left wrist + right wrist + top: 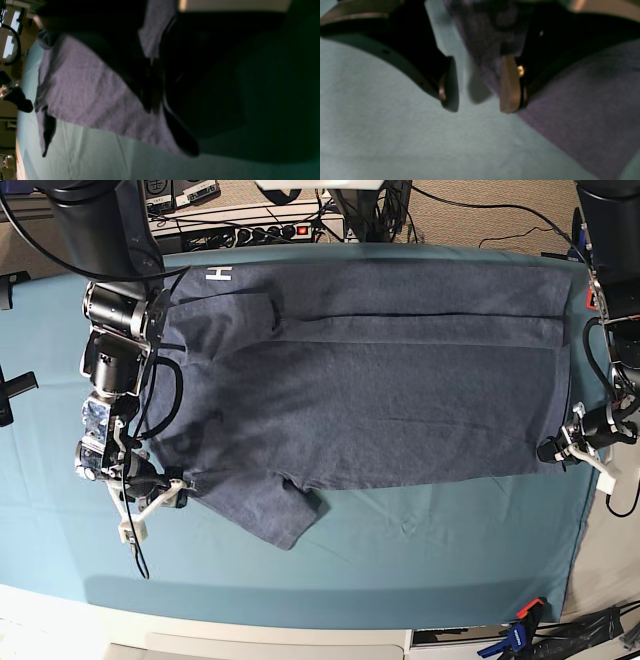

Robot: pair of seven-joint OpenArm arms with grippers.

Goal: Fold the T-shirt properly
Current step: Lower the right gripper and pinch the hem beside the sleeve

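The blue-grey T-shirt (380, 400) lies spread wide across the teal table cloth (400, 560), with a long fold along its far side and a white letter (218, 275) at the far left. One sleeve (275, 520) sticks out toward the front. My left gripper (552, 450) is at the shirt's right front corner. In the left wrist view it (152, 107) is shut, pinching the fabric (82, 87). My right gripper (170, 488) is low at the shirt's left front edge. Its jaws (480, 106) are open, straddling the shirt's edge (582, 105).
Cables and a power strip (260, 230) run behind the table's far edge. A clamp (520, 635) grips the front right corner. A black fixture (15, 385) juts in at the left edge. Bare teal cloth stretches along the front.
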